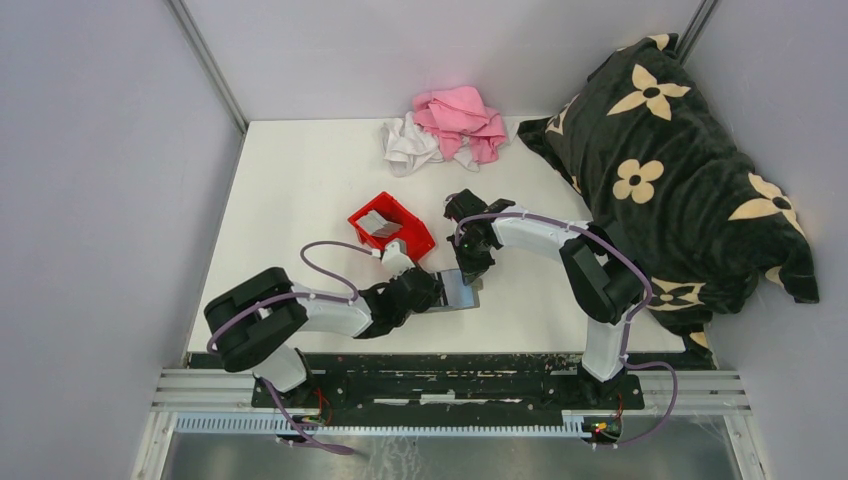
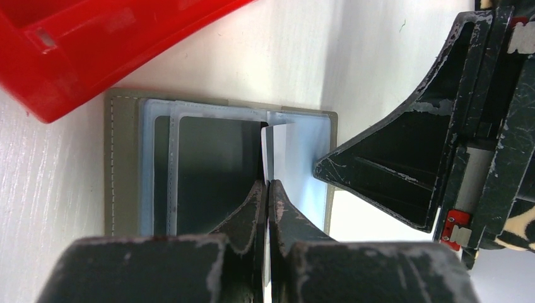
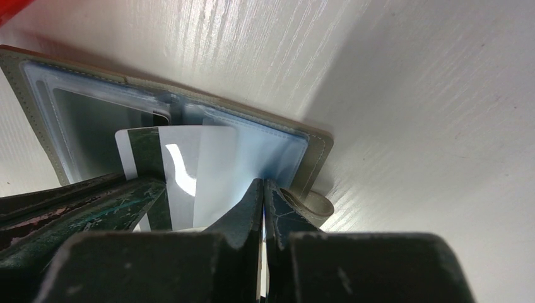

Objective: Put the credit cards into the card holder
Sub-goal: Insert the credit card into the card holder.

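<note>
The card holder (image 1: 468, 297) lies open near the table's front, its bluish-grey inside up (image 2: 126, 170). My left gripper (image 2: 266, 186) is shut on one silver credit card (image 2: 268, 151), held on edge over the holder's pockets. In the right wrist view this card (image 3: 214, 164) shows a black stripe and stands against the holder (image 3: 82, 107). My right gripper (image 3: 263, 186) is shut on the light blue inner pocket edge at the holder's right end. In the top view the left gripper (image 1: 447, 290) and right gripper (image 1: 470, 270) meet over the holder. More grey cards lie in the red bin.
The red plastic bin (image 1: 390, 225) stands just behind the holder, its corner close to it (image 2: 94, 44). Pink cloth (image 1: 460, 120) and white cloth (image 1: 408, 145) lie at the back. A black flowered blanket (image 1: 670, 170) fills the right side.
</note>
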`<state>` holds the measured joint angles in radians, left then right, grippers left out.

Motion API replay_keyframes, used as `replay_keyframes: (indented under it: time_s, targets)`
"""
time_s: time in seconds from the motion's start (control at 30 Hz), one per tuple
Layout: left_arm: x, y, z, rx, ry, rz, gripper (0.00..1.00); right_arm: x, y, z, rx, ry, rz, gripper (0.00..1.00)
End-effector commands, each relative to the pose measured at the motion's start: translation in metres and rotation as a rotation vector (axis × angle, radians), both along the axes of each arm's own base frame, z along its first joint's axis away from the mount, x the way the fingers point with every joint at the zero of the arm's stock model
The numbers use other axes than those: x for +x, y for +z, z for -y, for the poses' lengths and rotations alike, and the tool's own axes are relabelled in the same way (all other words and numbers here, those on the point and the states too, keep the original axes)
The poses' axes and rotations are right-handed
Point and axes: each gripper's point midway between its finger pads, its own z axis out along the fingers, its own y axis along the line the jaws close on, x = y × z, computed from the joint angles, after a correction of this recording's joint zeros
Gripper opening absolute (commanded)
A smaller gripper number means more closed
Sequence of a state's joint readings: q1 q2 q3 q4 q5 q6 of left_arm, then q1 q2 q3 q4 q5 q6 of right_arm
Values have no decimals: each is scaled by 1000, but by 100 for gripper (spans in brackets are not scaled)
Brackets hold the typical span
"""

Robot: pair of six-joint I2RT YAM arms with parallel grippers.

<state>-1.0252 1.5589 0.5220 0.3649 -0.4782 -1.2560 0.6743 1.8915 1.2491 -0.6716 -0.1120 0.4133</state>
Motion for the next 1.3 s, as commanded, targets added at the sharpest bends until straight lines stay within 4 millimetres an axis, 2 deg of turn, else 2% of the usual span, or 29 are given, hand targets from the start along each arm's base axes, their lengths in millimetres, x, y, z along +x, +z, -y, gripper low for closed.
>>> replay_keyframes:
  time_s: [0.0,0.37,0.43,0.57,0.73,0.87,1.07,1.27]
  targets:
    - [-15,-27,-3,85,-43,-73,3,7,-12,7,-59,12,25,5]
    - [-18,-44,14,138,-123,-124,4,8,-9,6,-52,11,30,8]
    - [-18,-45,16,158,-135,-135,9,8,-5,5,-45,12,36,11]
    - [-20,-44,12,193,-137,-146,24,15,11,1,-9,3,86,28]
    - [-16,-32,6,238,-134,-130,35,23,35,-4,31,-7,145,39]
    - [-13,-21,1,272,-127,-115,41,26,50,-4,48,-19,181,43]
    - [-8,-3,2,287,-131,-81,50,21,44,3,19,-32,164,43]
    - [-7,6,1,275,-129,-64,52,13,42,4,18,-37,168,43]
